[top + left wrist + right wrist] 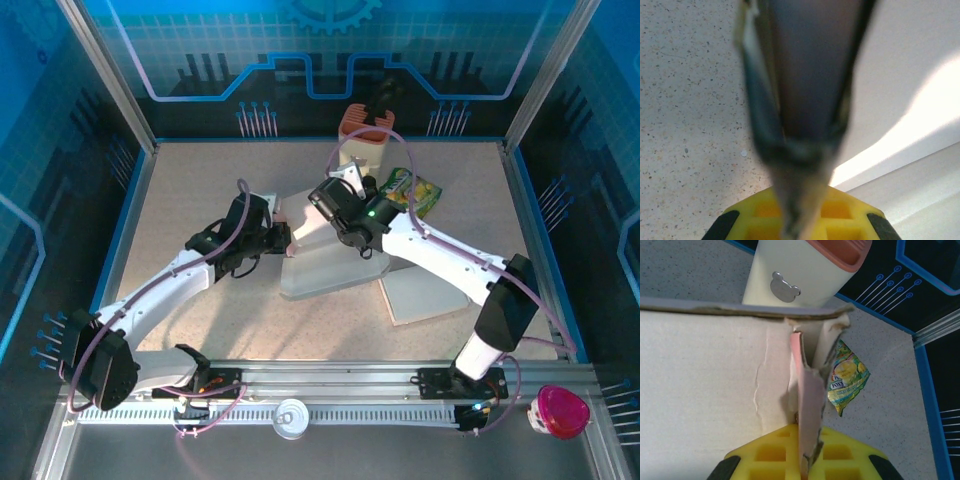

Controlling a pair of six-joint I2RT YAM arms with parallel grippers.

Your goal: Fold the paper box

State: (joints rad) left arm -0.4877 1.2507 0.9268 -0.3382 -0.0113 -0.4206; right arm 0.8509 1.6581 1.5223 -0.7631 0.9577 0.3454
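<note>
I'm looking down on a speckled surface [200, 200] inside a blue-walled enclosure. The paper box [325, 272] is held up above its centre, pale, with its walls partly folded up, between the two arms.

The right end effector [807, 455] is pressed together, pinching a torn, pinkish flap at the box's far corner and holding it upright, with a far wall standing beside it. The left end effector [286, 240] sits at the box's left edge, also pressed together. Its wrist view is blurred, but it seems to nip a thin edge of the box.

I judge the fold to be at an early stage: the whole box is lifted, and only some of the walls stand up.

Behind the box stands a cream cup [800, 270] with an orange rim. Near it lies a small green snack packet [847, 377].
</note>
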